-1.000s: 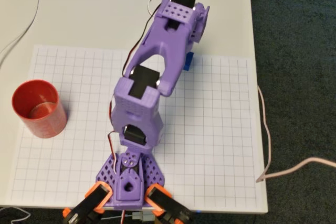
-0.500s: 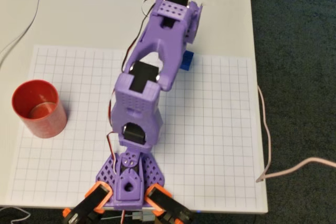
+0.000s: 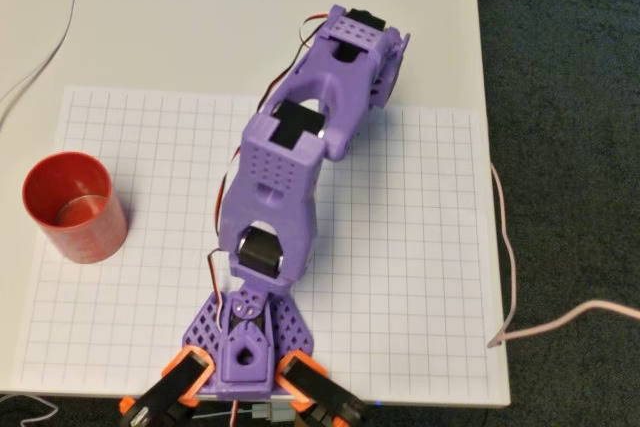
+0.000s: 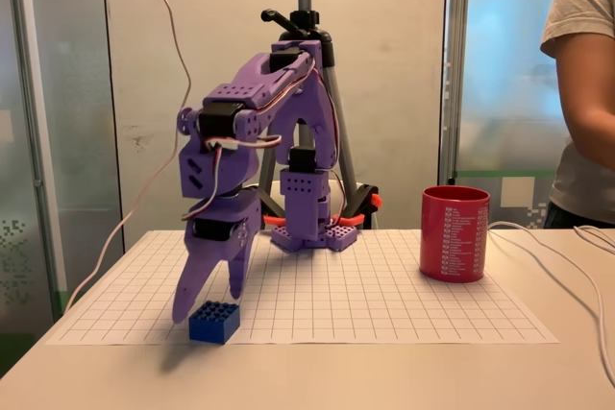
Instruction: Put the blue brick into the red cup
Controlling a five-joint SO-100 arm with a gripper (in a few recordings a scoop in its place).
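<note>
Overhead view, red cup (image 3: 75, 207) holding nothing, tool (image 4: 209, 300) spread open above blue brick (image 4: 214, 322)

My purple arm (image 4: 252, 132): extended forward, elbow raised, wrist pitched down, gripper (image 4: 207, 306) with jaws parted, tips low.

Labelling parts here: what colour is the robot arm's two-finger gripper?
Purple, like the arm; the gripper shows best in the fixed view.
</note>
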